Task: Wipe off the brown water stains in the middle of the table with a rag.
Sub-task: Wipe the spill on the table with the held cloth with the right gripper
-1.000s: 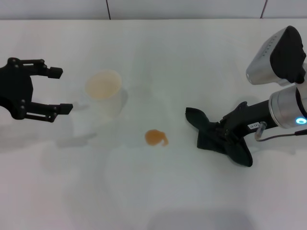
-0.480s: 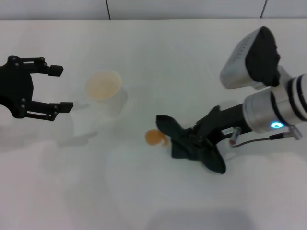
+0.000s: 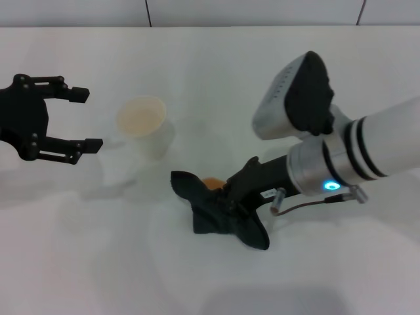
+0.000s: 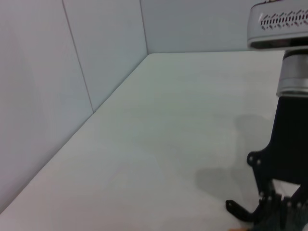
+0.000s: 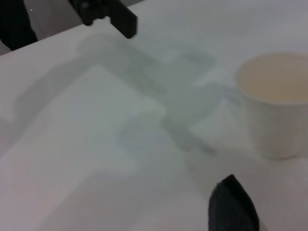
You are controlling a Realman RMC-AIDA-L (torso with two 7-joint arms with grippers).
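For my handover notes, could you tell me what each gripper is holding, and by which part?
The right gripper pinches the rag near its middle, over the stain. The left gripper holds nothing.

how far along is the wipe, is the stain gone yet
Partly. Done: the right gripper has the rag in its grasp, bunched up. In hand: the rag covers most of the brown water stains; only an orange sliver shows at its far edge. Left: clearing that sliver and lifting the rag to check underneath. The left gripper hangs open at the left, beside the cup.
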